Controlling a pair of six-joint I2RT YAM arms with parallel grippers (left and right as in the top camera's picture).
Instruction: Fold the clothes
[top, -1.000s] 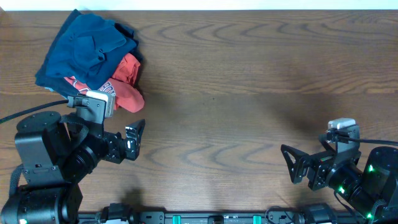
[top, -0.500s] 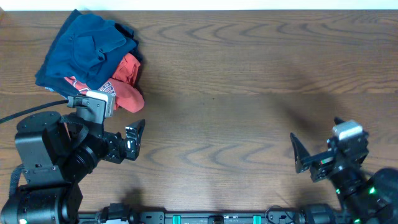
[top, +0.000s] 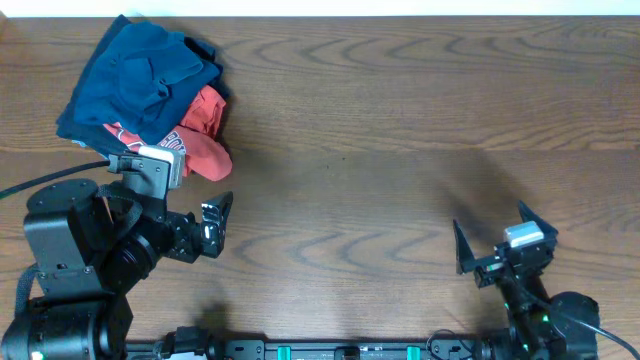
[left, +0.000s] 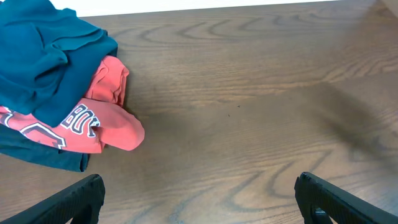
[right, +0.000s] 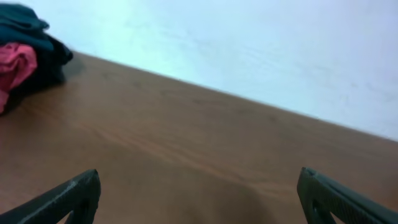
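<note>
I see the clothes (top: 145, 95) heaped in the upper left of the overhead frame, with the blue T-shirt (top: 130, 75) bunched on top of the red tee (top: 205, 140). My left gripper (top: 215, 228) sits just below and right of that heap, not touching the cloth, its jaws spread wide and holding nothing. The right gripper (top: 490, 232), also wide and empty, is at the lower right, well apart from the pile.

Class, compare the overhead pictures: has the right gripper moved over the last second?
Yes. The right gripper has swung down toward the table, its open fingers turning from leftward to the far side.
</note>
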